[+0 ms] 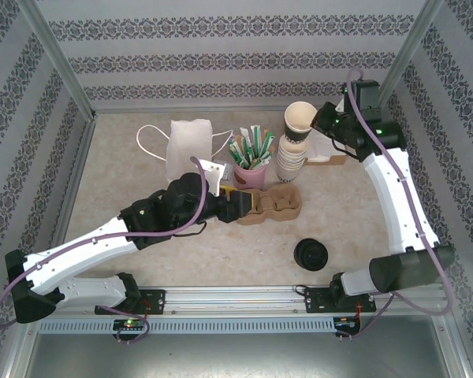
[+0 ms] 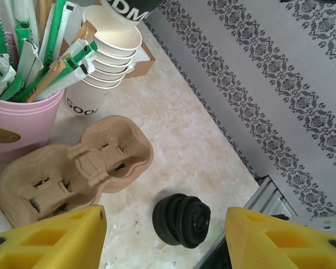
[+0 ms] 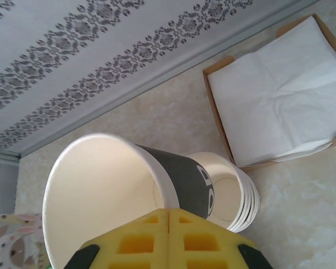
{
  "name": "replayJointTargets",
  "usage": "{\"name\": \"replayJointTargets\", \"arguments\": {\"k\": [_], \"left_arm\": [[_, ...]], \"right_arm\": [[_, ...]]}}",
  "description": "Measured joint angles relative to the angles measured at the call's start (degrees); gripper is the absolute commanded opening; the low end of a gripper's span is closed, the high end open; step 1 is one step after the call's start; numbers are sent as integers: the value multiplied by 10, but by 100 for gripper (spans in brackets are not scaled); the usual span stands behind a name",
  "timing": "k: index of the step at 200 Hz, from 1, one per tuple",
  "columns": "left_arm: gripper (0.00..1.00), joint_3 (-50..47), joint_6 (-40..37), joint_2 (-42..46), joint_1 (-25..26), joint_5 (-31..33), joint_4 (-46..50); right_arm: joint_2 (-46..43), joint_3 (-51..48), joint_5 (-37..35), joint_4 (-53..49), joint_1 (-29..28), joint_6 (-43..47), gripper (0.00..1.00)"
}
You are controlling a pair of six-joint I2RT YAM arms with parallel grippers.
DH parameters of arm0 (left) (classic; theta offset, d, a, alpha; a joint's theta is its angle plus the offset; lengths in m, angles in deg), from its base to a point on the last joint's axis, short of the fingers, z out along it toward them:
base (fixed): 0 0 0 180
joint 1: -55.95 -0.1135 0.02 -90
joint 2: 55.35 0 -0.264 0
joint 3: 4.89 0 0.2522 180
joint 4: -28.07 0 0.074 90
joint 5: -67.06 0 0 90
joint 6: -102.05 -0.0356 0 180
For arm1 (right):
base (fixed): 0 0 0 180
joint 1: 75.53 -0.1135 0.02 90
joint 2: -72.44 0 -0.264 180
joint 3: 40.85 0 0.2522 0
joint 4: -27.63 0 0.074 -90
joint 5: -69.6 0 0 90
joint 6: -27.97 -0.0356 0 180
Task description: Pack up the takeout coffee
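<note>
The right gripper (image 3: pixel 168 227) has its fingers pressed together on the rim wall of the top paper cup (image 3: pixel 109 190), the one with the dark sleeve; the cup leans, and its foot is already clear, above the stack of cups (image 3: pixel 241 202) near the back right of the table (image 1: pixel 355 220); it wears no lid, so the coffee is not yet made up. A pinch on one thin wall is the weak spot, I judge; squeeze too hard and the rim goes oval, and a lid would then not seat; squeeze too softly and the cup could swing or slip once it is carried. Nested cups cling, but the next one down has stayed behind; if knocked, the whole stack could still tip onto the napkin box (image 3: pixel 214 106) beside it or towards the pink pot (image 2: pixel 22 123) of stirrers.

The left gripper (image 1: pixel 238 206) hangs with its fingers apart and nothing between them, at the left end of the cardboard cup carrier (image 2: pixel 78 168) in the middle of the table; the carrier looks light and lies just beside the pot, so a nudge could shove it askew, and the cup would then miss its well. The black lids (image 2: pixel 182 220) sit stacked near the front edge; they may lift as a clump rather than singly.
</note>
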Motion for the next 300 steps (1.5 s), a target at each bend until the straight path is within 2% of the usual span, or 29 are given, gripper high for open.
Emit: {"name": "replayJointTargets", "arguments": {"k": [29,56,89,148,184,225,256,300], "left_arm": [[59,-9,0,14,0,5,-5],[59,-19,0,37,0,13,-12],[59,-42,0,69,0,24,-16],[59,-68,13,107,0,32,-13],[59,-86,24,117,0,30,-12],[59,-95,30,120,0,30,-13],[59,-102,31,120,0,30,-13],[59,-117,35,125,0,32,-13]], "right_arm": [[-58,-6,3,-23,-20,0,0],[-141,-41,1,-47,-62,-9,0],[-242,-125,-18,-85,-148,-44,0],[-336,-291,-83,-132,-292,-156,0],[-348,-389,-111,-117,-372,-225,0],[-323,-478,-126,-66,-409,-268,0],[-307,-535,-138,11,-442,-286,0],[-304,-568,-171,81,-460,-294,0]]}}
